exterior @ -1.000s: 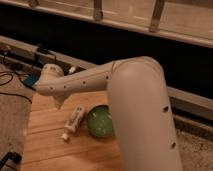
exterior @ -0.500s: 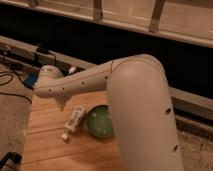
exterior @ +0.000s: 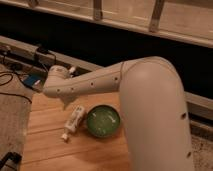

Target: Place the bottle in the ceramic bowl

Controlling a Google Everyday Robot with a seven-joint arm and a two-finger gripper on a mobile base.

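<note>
My gripper (exterior: 64,101) hangs at the far end of my long white arm (exterior: 150,95), well above the back left part of the pale wooden slatted table (exterior: 55,155). It sits just behind the top end of the small white plastic bottle with the dark label (exterior: 74,120). The forearm covers most of the gripper and only a stub shows beneath the wrist, so I cannot tell whether it is open or closed. It holds nothing that I can see.

The bottle lies flat on the wood, with its narrow cap pointing toward the front left. It is outside the round glossy green ceramic bowl (exterior: 103,120), just beside the bowl's left rim, and I cannot tell whether they touch. The bowl's pale inside looks bare. My bulky upper arm cuts off the table's right side. Dark cables (exterior: 12,75) on the floor to the left are hard to make out.
</note>
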